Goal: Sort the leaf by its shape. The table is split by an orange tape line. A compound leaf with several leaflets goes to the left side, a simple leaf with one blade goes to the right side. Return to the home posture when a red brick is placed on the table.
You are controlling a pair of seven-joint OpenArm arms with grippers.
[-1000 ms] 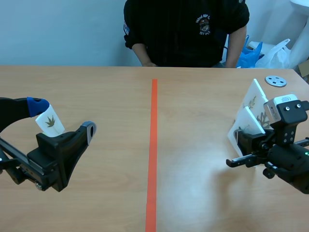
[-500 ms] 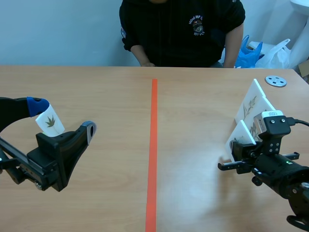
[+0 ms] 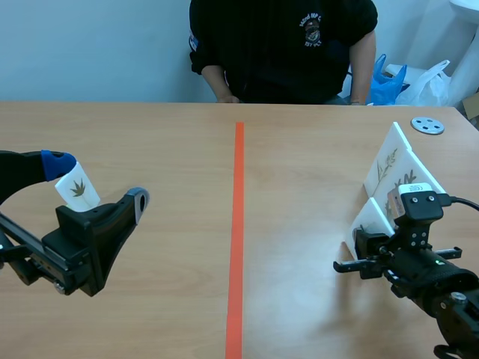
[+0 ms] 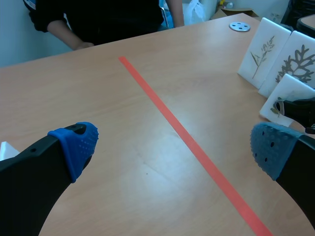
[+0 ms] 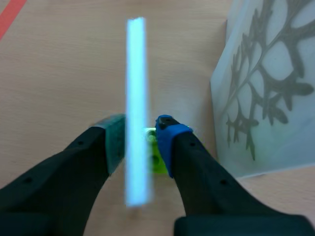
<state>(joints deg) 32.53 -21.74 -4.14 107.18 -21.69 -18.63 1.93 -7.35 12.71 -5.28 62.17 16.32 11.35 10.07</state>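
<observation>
A small white leaf card [image 3: 369, 217] stands on the right half of the table, and my right gripper [image 3: 365, 247] is shut on it. In the right wrist view the card [image 5: 137, 98] shows edge-on between the pads, its green stand [image 5: 153, 150] low between the fingers. My left gripper [image 3: 97, 182] rests open on the left half. Between its fingers in the scene view stands a small card with a compound leaf [image 3: 77, 188]. In the left wrist view the left gripper [image 4: 174, 145] holds nothing, and the held card [image 4: 290, 93] shows far ahead.
The orange tape line [image 3: 237, 224] splits the table. Two larger leaf cards [image 3: 389, 161] [image 3: 414, 173] lean behind the held card. A grey disc [image 3: 427, 125] lies at the back right. A person in black [image 3: 284, 45] sits across the table.
My right gripper has drawn back toward the table's near edge and slightly left, with the small card in it. The left arm has kept still.
</observation>
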